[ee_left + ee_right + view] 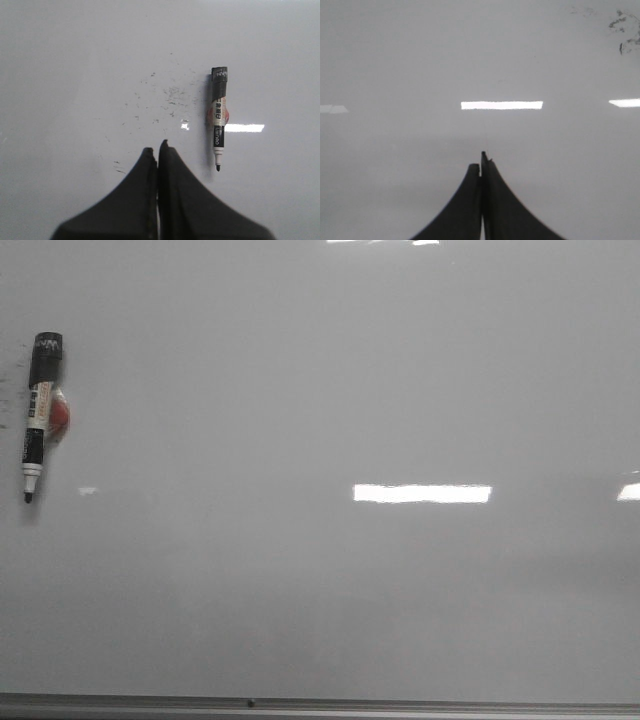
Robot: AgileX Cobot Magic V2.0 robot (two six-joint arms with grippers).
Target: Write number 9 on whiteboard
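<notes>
The whiteboard (330,600) fills the front view, pale grey and glossy, with a metal edge strip along its near side. No number 9 shows on it. An uncapped black and white marker (38,415) lies at its far left, tip toward the near edge. In the left wrist view the marker (218,117) lies just beyond and to one side of my left gripper (158,148), which is shut and holds nothing. My right gripper (481,162) is shut over bare whiteboard (395,60). Neither gripper appears in the front view.
Faint dark smudges (172,92) of old ink speckle the board beside the marker. More smudges (622,30) show in a corner of the right wrist view. Bright light reflections (422,493) lie across the board. A small red spot (60,416) shows beside the marker.
</notes>
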